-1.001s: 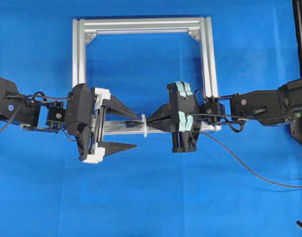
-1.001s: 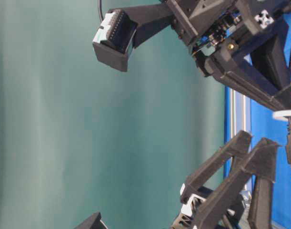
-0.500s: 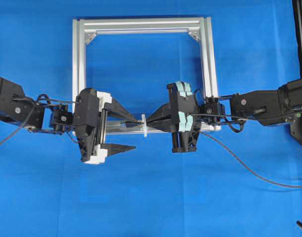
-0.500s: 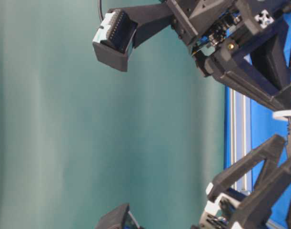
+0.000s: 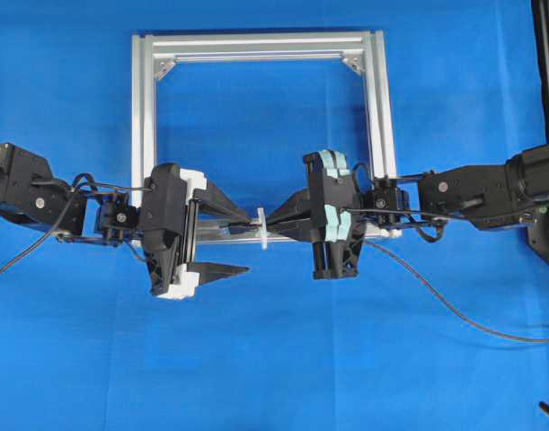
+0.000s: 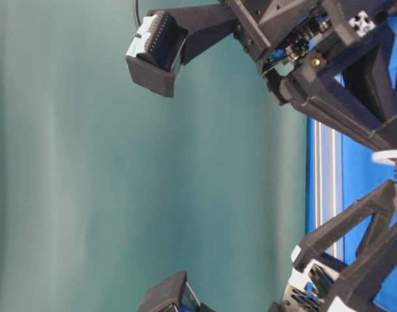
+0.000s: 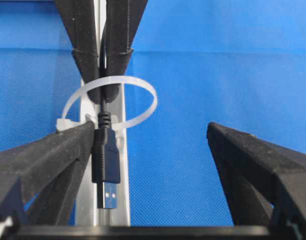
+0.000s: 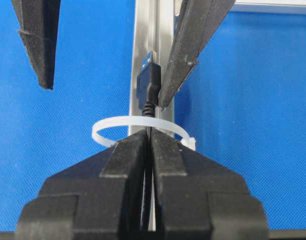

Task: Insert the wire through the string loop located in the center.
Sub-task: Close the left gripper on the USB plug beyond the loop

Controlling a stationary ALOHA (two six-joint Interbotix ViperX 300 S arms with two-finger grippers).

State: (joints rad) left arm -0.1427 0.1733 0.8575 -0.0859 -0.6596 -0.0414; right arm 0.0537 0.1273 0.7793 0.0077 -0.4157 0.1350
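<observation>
Wire (image 7: 103,150) status: you will find its plug already poking through the string loop (image 7: 142,102), with the metal tip on the left arm's side and the cord running back through the ring to the right gripper (image 8: 148,145). That gripper is clamped tight on the cord just behind the loop; its jaws show no gap in its own wrist view, and it has not shifted over the last second.

What has changed is on the left. In the overhead view the left gripper (image 5: 238,242) has come down a little over the past second, staying beside the loop at the near rail of the aluminium frame (image 5: 261,43). Its jaws stand at full spread and hold nothing. From the left wrist camera one finger (image 7: 47,155) now lies just beside the plug, at its 9 o'clock, while the other sits well apart at 3 o'clock.

Judgement: the threading itself looks done, and the descent sets up a hand-over. You should expect the left jaws to need closing squarely on the plug body. The plug sits off-centre between them, so a glancing close could push it aside or snag the loop.
</observation>
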